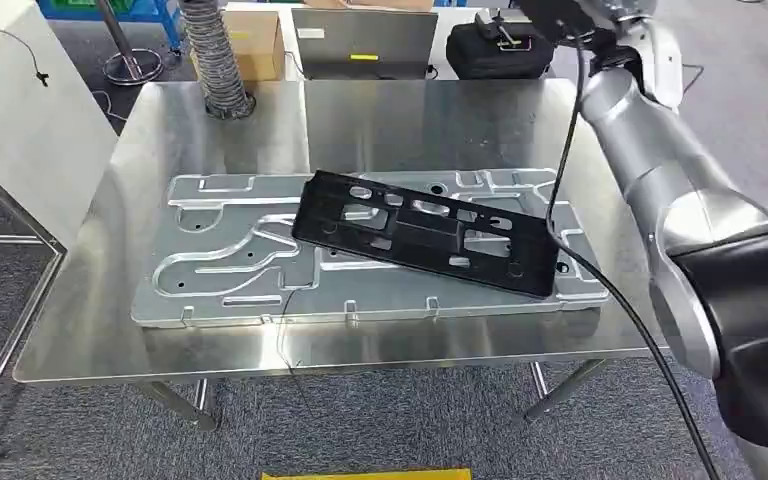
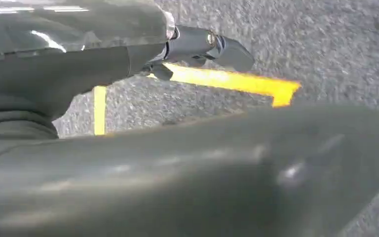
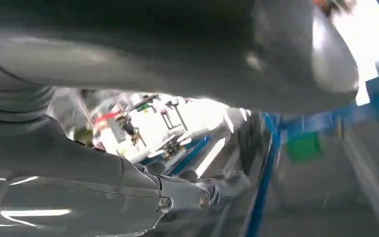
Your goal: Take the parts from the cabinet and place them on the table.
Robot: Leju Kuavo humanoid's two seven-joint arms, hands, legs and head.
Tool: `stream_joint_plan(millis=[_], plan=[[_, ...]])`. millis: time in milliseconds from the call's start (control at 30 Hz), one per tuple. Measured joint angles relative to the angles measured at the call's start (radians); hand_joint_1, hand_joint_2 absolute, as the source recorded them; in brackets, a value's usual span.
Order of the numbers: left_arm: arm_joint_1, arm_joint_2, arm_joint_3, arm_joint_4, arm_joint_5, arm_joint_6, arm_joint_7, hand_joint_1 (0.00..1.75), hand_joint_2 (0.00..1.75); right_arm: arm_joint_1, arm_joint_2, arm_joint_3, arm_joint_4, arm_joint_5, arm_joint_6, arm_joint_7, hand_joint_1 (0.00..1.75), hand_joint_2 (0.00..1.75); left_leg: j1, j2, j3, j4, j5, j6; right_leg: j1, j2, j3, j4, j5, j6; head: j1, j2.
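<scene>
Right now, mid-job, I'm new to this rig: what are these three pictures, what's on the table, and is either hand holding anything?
This is a two-armed humanoid robot with fingered hands. The wide picture is its head camera, looking forward and down at a steel table. On the table lies a large silver metal plate with raised channels, and a black plastic frame rests on top of it at a slant. The silver right arm reaches up at the right of that picture.

The other two pictures come from cameras at the wrists, close behind each hand. The left hand hangs over grey carpet with yellow floor tape, and nothing is in it. The right hand appears blurred against a bright workshop background; I cannot tell whether it holds anything.
</scene>
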Motion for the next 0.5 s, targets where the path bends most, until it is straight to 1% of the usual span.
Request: stream_joint_plan(millis=[33,67,100,133,200,233,267,300,333,367,400,433,467,500], plan=[[0.000,-0.002,0.001,0.000,0.000,-0.008,-0.007,0.00,0.00,0.029,-0.003,-0.049,-0.066,-0.035,-0.018,-0.023,0.00,0.00,-0.002,0.000,0.003,0.000,-0.001,-0.002,0.001,0.000,0.041,-0.087,0.045,-0.007,0.000,0.000],[0.000,-0.003,0.003,0.000,0.003,-0.018,-0.015,0.00,0.00,0.065,-0.008,-0.095,-0.146,-0.066,-0.023,-0.044,0.00,0.00,-0.002,0.000,0.005,0.000,-0.002,-0.003,0.004,-0.001,0.089,-0.184,0.086,-0.016,0.000,0.000],[0.000,-0.006,0.006,0.000,0.009,-0.027,-0.023,0.00,0.00,0.110,-0.015,-0.136,-0.240,-0.090,-0.026,-0.061,0.00,0.00,-0.003,0.000,0.004,-0.001,-0.003,-0.005,0.009,-0.002,0.112,-0.227,0.075,-0.021,0.000,0.000],[0.000,-0.006,0.010,0.000,0.013,-0.032,-0.031,0.00,0.00,0.160,-0.020,-0.171,-0.329,-0.103,-0.030,-0.070,0.00,0.00,-0.005,-0.002,0.004,-0.001,-0.004,-0.010,0.014,-0.006,0.111,-0.235,0.081,-0.020,0.000,0.000],[0.009,-0.006,0.021,0.000,0.015,-0.043,-0.043,0.00,0.00,0.300,-0.046,-0.241,-0.536,-0.121,-0.059,-0.103,0.00,0.00,0.002,-0.002,0.009,-0.006,-0.004,-0.020,0.020,-0.005,0.115,-0.235,0.079,-0.025,0.000,0.000],[0.014,-0.007,0.024,0.000,0.015,-0.045,-0.046,0.00,0.00,0.374,-0.056,-0.269,-0.623,-0.139,-0.083,-0.134,0.00,0.00,0.001,-0.004,0.014,-0.010,-0.004,-0.026,0.020,-0.006,0.120,-0.243,0.080,-0.030,0.000,0.000],[0.020,-0.006,0.026,0.000,0.015,-0.045,-0.048,0.00,0.00,0.464,-0.064,-0.296,-0.708,-0.167,-0.102,-0.166,0.00,0.00,0.000,-0.001,0.013,-0.005,-0.013,-0.030,0.007,-0.011,0.133,-0.259,0.087,-0.037,0.000,0.000],[0.024,-0.006,0.030,0.000,0.016,-0.045,-0.049,0.00,0.00,0.554,-0.066,-0.324,-0.790,-0.200,-0.115,-0.203,0.00,0.00,0.000,0.004,0.010,0.017,-0.033,-0.033,0.009,-0.015,0.140,-0.265,0.091,-0.043,0.000,0.000],[0.027,-0.006,0.034,0.000,0.018,-0.044,-0.048,0.00,0.00,0.648,-0.073,-0.355,-0.866,-0.238,-0.125,-0.242,0.00,0.00,0.000,0.003,-0.012,0.072,-0.076,-0.033,0.009,-0.020,0.143,-0.266,0.091,-0.045,0.000,0.000],[0.031,-0.006,0.040,0.000,0.018,-0.044,-0.046,0.00,0.00,0.752,-0.075,-0.390,-0.942,-0.281,-0.131,-0.280,0.00,0.00,0.001,0.003,-0.045,0.154,-0.125,-0.036,0.010,-0.022,0.141,-0.265,0.091,-0.046,0.000,0.000],[0.035,-0.006,0.046,0.000,0.016,-0.044,-0.042,0.00,0.00,0.843,-0.076,-0.417,-0.996,-0.306,-0.132,-0.301,0.00,0.00,0.001,0.003,-0.075,0.230,-0.162,-0.039,0.011,-0.022,0.137,-0.264,0.091,-0.046,0.000,0.000],[0.038,-0.006,0.053,0.000,0.016,-0.041,-0.038,0.00,0.00,0.929,-0.073,-0.439,-1.053,-0.323,-0.126,-0.311,0.00,0.00,0.001,0.003,-0.093,0.278,-0.178,-0.041,0.011,-0.022,0.132,-0.262,0.091,-0.046,0.000,0.000],[0.040,-0.006,0.058,0.000,0.015,-0.038,-0.037,0.00,0.00,1.000,-0.073,-0.458,-1.096,-0.341,-0.125,-0.314,0.00,0.00,0.001,0.003,-0.088,0.276,-0.168,-0.041,0.010,-0.022,0.128,-0.258,0.091,-0.046,0.000,0.000],[0.040,-0.006,0.063,0.000,0.015,-0.035,-0.037,0.00,0.00,1.068,-0.073,-0.476,-1.133,-0.364,-0.126,-0.314,0.00,0.00,0.001,0.003,-0.061,0.233,-0.142,-0.040,0.009,-0.021,0.124,-0.254,0.091,-0.045,0.000,0.000]])
